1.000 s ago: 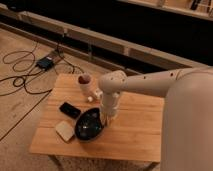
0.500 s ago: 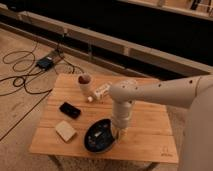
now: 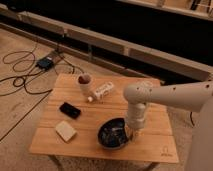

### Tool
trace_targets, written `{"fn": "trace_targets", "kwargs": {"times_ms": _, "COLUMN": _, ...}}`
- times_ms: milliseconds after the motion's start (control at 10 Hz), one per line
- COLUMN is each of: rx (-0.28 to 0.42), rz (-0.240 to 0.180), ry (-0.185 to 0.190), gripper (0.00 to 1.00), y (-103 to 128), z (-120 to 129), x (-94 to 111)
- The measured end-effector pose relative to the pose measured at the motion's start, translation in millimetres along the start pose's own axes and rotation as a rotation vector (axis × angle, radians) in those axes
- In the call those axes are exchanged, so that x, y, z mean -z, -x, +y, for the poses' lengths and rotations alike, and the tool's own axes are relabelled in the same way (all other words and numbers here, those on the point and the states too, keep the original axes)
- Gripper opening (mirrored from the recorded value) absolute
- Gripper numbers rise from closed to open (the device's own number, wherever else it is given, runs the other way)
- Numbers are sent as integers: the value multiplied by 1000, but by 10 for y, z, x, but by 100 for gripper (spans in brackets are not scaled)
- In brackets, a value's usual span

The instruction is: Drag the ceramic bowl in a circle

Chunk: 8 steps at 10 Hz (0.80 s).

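Note:
The ceramic bowl [image 3: 112, 134] is round, shallow and glossy dark, and sits near the front edge of the wooden table [image 3: 50, 135], right of centre. My gripper [image 3: 128, 133] comes down from the white arm [image 3: 165, 95] and reaches into or against the bowl's right rim. The arm's wrist hides the fingers.
A flat black phone [image 3: 70, 110] lies at the left centre. A pale sponge-like block [image 3: 65, 130] lies near the front left. A pale cup [image 3: 85, 81] and a white bottle on its side [image 3: 102, 91] are at the back. Cables and a power brick [image 3: 45, 63] lie on the floor to the left.
The bowl has slid right and toward the front of the table with my gripper, away from the pale block it was next to.

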Motion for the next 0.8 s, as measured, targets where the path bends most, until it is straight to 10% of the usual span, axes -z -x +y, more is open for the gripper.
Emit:
{"fn": "trace_targets", "kwargs": {"times_ms": 400, "rx": -101, "rz": -12, "ry": 10, "gripper": 6, "y": 385, "z": -143, "x": -47}}
{"fn": "trace_targets", "kwargs": {"times_ms": 800, "rx": -103, "rz": -3, "ry": 71, "gripper": 48, "y": 632, "z": 115, "x": -156}}
